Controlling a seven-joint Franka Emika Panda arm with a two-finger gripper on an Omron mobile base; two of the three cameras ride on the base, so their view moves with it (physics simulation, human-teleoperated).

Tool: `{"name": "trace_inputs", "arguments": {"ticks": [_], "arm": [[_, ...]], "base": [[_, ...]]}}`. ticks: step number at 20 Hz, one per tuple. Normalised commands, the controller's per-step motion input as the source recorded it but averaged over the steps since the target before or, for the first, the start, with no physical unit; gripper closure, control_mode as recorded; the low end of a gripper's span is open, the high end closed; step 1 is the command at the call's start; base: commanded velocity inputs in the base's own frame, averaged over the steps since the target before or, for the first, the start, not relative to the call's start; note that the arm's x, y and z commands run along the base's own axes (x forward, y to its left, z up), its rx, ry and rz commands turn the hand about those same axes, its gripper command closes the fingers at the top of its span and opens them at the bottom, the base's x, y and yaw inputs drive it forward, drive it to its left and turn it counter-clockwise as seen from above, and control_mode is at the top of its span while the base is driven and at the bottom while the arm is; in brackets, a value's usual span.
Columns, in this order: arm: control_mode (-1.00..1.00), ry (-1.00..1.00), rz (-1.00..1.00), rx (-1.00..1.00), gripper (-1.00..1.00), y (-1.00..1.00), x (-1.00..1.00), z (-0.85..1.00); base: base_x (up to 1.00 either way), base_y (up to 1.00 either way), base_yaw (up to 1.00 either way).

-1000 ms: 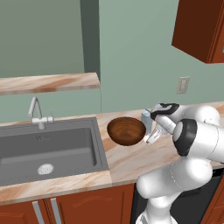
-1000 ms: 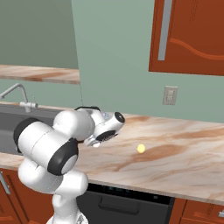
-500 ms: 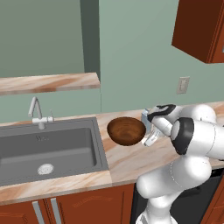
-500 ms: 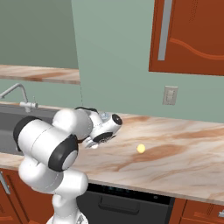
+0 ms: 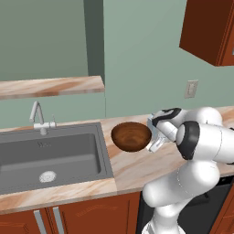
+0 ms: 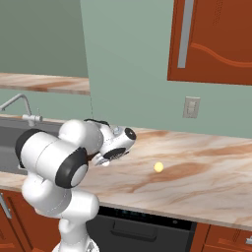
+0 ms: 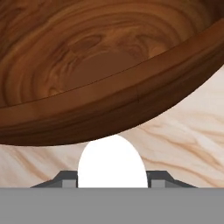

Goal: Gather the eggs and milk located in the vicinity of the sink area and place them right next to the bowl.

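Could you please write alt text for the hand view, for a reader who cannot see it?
A smooth white oval egg sits gripped between the two dark fingertips, close beside the outer wall of a round, dark reddish-brown wooden bowl, over a marbled beige counter.

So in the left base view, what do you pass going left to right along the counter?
Faucet → sink → bowl → gripper → wall outlet.

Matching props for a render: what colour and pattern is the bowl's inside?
Dark reddish-brown wood with ringed grain, glossy; the bowl shows it best in the hand view.
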Motion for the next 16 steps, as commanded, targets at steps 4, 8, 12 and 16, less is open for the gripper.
{"name": "trace_inputs", "arguments": {"ticks": [4,8,12,16], "arm": [[-1.00,0.00,0.00,0.00,-1.00,0.00,0.00,0.00],[-1.00,0.00,0.00,0.00,-1.00,0.00,0.00,0.00],[-1.00,0.00,0.00,0.00,-1.00,0.00,0.00,0.00],[-1.00,-0.01,0.00,0.00,-1.00,-0.09,-0.05,0.00]], "base": [[0.00,0.00,0.00],[0.00,0.00,0.00],[0.00,0.00,0.00],[0.00,0.00,0.00]]}}
